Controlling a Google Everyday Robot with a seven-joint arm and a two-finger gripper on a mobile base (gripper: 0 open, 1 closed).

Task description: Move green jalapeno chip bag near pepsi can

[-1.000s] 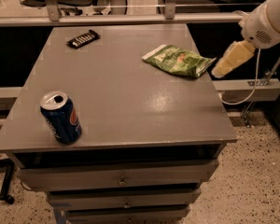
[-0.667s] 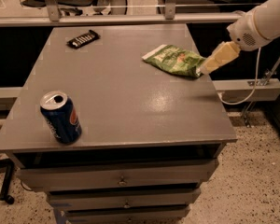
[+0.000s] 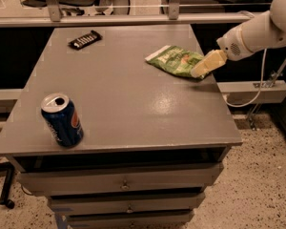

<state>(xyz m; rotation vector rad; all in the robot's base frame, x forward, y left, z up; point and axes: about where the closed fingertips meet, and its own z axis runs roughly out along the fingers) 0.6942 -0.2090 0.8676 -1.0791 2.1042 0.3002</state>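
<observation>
worktop (image 3: pixel 133 99): plain slightly glossy grey
green jalapeno chip bag (image 3: pixel 174 60): green, with lighter green and white print
pepsi can (image 3: pixel 63 120): blue body, silver top, round red-white-blue logo (seen partly side-on)
gripper (image 3: pixel 197 72): pale cream-yellow, at the bag's right edge, over the worktop's right side
arm (image 3: pixel 257 32): white
wrapper (image 3: pixel 85 39): dark, with small pale markings
floor (image 3: pixel 267 175): beige, dark-speckled
</observation>
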